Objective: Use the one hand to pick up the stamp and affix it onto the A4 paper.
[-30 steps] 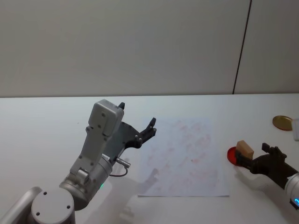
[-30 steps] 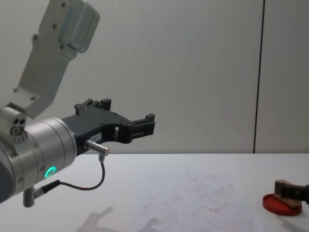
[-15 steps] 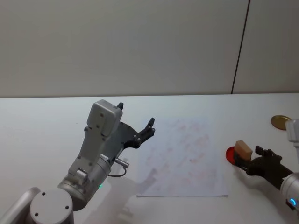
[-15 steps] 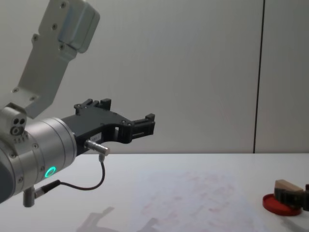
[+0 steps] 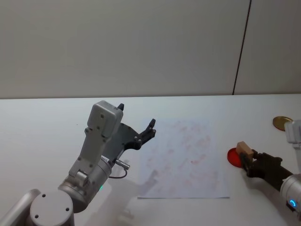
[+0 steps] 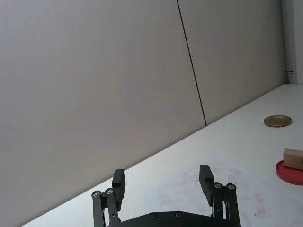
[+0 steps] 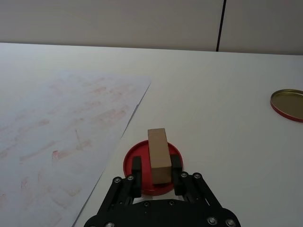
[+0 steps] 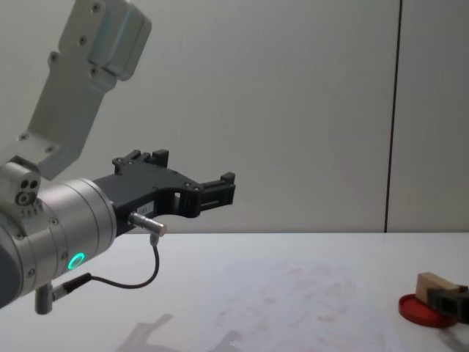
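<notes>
The stamp is between the right claw's fingers upon the red disc; the left claw is held spread aloft.

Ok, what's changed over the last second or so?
The right gripper has moved in closer around the stamp, which still sits on the red pad. The left gripper stays raised and open near the paper. The paper and the gold lid haven't moved.
</notes>
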Controlling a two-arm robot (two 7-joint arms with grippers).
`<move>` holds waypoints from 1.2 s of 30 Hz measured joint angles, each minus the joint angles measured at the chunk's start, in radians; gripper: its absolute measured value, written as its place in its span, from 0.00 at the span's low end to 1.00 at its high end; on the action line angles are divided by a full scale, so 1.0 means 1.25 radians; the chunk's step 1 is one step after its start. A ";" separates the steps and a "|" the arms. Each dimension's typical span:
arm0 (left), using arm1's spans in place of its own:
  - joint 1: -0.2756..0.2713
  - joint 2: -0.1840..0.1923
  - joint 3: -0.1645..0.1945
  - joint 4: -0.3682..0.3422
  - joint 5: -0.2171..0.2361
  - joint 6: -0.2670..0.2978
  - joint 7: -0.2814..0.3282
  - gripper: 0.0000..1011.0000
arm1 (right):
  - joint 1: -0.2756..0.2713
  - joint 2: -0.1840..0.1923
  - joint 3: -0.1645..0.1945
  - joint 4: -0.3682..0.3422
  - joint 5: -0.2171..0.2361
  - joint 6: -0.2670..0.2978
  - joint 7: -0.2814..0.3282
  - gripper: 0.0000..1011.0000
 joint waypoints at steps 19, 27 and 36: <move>0.000 0.000 0.000 0.000 0.000 0.000 0.000 0.98 | 0.002 -0.002 -0.001 -0.013 -0.005 -0.031 0.006 0.21; 0.000 0.000 0.000 0.000 0.000 0.000 0.000 0.98 | 0.001 -0.002 -0.006 -0.048 -0.007 -0.044 0.047 0.21; 0.000 0.000 0.000 0.000 0.000 0.000 0.000 0.98 | 0.008 -0.013 -0.027 -0.072 -0.025 -0.025 0.098 0.21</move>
